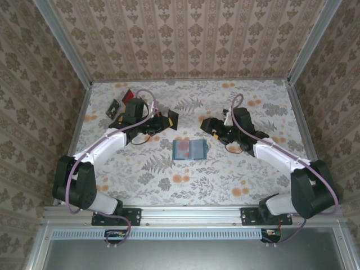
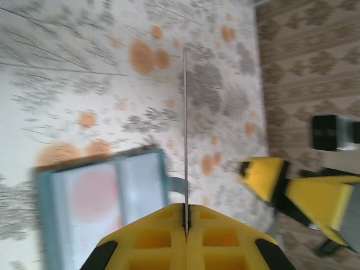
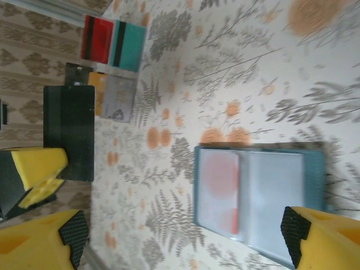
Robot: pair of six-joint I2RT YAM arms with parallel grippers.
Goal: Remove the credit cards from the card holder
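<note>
Sprawling under everything is the floral counter (image 1: 236, 180), and the teal card holder (image 1: 189, 149) lies open flat near its middle, between the two arms. One reddish card (image 3: 218, 183) sits in the holder's left half. Left claw (image 2: 185, 214) is clamped on a black card (image 3: 68, 132), held up off the counter. Right claw (image 3: 183, 233) is wide open above the holder, gripping nothing. Red card (image 3: 97, 38), teal card (image 3: 130, 45), orange card (image 3: 97, 89) and grey card (image 3: 119, 98) lie together near the far-left corner.

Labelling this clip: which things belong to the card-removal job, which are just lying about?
Job: open teal-blue soft wallet; thin black plastic card, clamped in left end effector; flat red card; flat teal card.
Lying about: floral table cover; patterned wallpaper walls.
</note>
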